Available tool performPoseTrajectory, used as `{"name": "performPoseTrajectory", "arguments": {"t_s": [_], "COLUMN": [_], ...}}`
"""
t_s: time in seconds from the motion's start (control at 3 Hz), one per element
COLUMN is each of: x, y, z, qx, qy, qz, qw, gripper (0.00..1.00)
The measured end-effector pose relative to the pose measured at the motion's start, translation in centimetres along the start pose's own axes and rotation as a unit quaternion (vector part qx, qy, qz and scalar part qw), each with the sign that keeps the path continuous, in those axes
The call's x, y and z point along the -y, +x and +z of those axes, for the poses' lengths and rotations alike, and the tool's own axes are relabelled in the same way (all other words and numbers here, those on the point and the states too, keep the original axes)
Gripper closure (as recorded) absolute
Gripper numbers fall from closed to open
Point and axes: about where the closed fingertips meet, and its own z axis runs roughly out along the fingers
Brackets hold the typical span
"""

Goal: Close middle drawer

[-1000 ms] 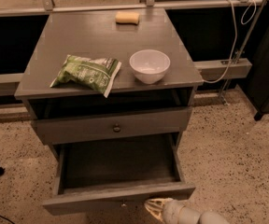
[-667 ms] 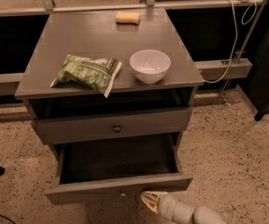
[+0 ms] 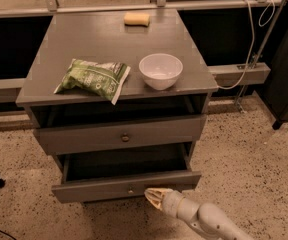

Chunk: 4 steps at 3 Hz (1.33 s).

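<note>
Hand (image 3: 153, 197) at mid drawer (image 3: 99, 189) front (ajar)

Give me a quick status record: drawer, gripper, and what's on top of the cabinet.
middle drawer: partly open, front panel standing out from the cabinet
gripper: low, at the drawer's front panel, just right of its knob
upper drawer: partly open
cabinet top: green bag at front left, white bowl at front right, yellow sponge at the back
</note>
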Motion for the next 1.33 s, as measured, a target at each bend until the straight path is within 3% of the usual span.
{"name": "performPoseTrajectory", "arguments": {"t_s": [1.0,1.33], "x": [7.2,9.3], "y": [1.2,1.9], "z": [3.4,3.4], "qx": [-0.005,0.015], "qy": [-0.047,-0.036], "qz": [0.005,0.029], "qw": [0.9989,0.9988], "gripper": [1.0,1.0]}}
